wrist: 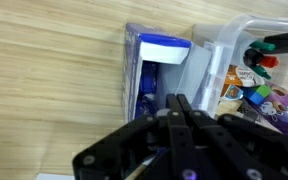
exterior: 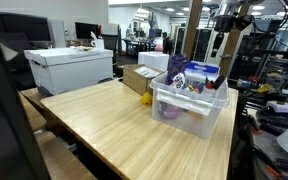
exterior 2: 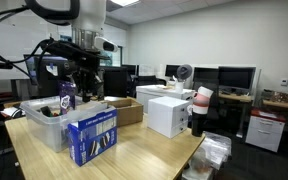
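Light wooden surface (exterior: 114, 120), with the long bare stretch of it to the left of the working area in an exterior view. The Panda arm (exterior 2: 69, 20) comes down from above over the far left part of the surface in an exterior view.

Clear plastic bin (exterior: 189, 115), the largest thing on the surface, stands near the left edge in that view and is full of small goods. A purple packet (exterior 2: 67, 97) stands upright in the bin and rises above its rim.

The blue box (exterior 2: 91, 135) stands upright on the surface just beside the near wall of the bin (exterior 2: 39, 125); whether the two touch cannot be told. In the wrist view the blue box (wrist: 159, 75) is seen from above with its top flap open, the bin wall (wrist: 219, 45) just to its right, and bare surface (wrist: 54, 70) to its left.

The tool (wrist: 179, 105) hangs above the blue box and the bin rim, apart from both. Its fingers (wrist: 187, 112) appear drawn together at the middle of the wrist view, with nothing between them. In both exterior views the tool (exterior: 218, 55) (exterior 2: 82, 80) is too dark for its opening to be read.

A red-capped marker (wrist: 264, 62) lies in the bin among other small packets. Off the far side stand a white box (exterior 2: 169, 115) and a cardboard box (exterior 2: 124, 110).
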{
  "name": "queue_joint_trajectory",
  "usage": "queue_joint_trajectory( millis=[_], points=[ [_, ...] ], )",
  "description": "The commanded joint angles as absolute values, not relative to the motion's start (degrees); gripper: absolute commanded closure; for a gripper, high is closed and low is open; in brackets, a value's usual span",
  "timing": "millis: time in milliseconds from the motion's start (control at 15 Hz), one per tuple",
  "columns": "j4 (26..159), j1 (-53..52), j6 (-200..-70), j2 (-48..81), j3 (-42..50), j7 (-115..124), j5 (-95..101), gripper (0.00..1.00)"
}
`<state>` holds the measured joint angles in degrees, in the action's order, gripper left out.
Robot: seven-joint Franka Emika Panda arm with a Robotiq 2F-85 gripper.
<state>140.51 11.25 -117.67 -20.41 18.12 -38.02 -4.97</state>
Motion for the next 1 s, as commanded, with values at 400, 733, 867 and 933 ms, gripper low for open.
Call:
queue_joint_trajectory(
  millis=[400, 733, 867, 933],
  points=[
    [144.24, 4.79, -118.01, -27.36, 14.53, -38.39, -5.75, 0.55],
    [146.01, 2.2, -118.48, -28.88, 14.23, -39.25, -6.57, 0.28],
    [146.74, 1.3, -118.53, -29.14, 14.29, -39.94, -6.7, 0.16],
    [146.93, 0.87, -118.33, -29.25, 14.44, -40.57, -6.89, 0.11]
  ],
)
